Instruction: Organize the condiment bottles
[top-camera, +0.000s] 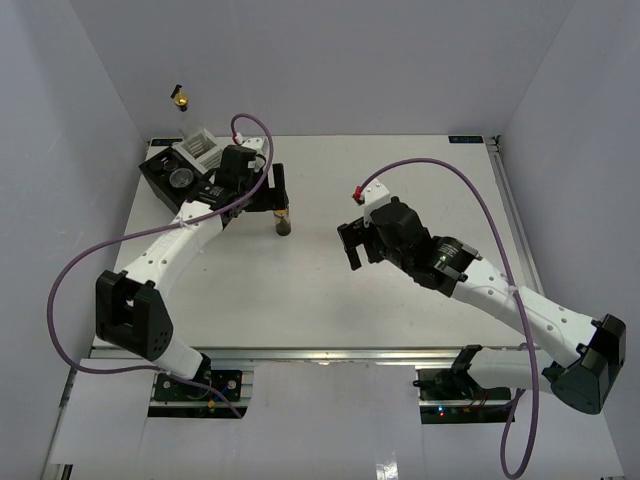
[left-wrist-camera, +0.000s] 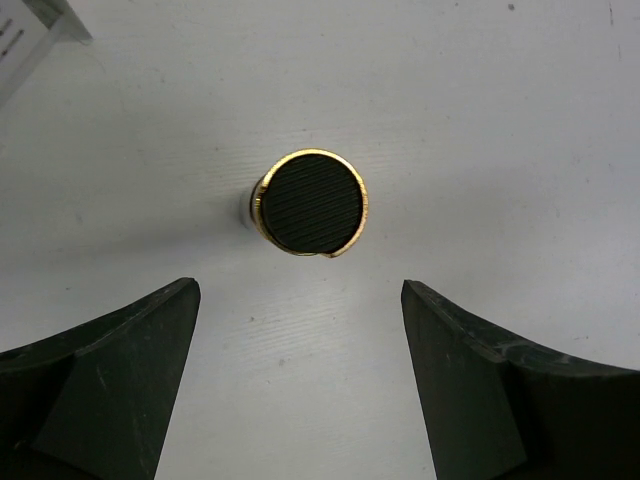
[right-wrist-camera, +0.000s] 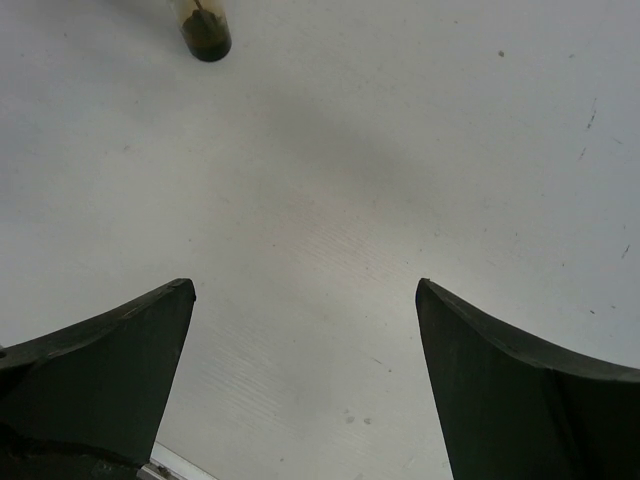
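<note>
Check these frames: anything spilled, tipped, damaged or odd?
No spill, nothing tipped. One oddity: the small bottle with a ribbed black cap, upright alone on the white table, has a gold rim that looks nicked or lifted at its lower edge in the left wrist view.

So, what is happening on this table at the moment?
The left hand is open and lined up with a small black-capped bottle, which stands upright on the table just beyond its fingertips, untouched. The right hand is open and empty over the middle of the table. A black rack and a white rack sit at the far left corner.
</note>
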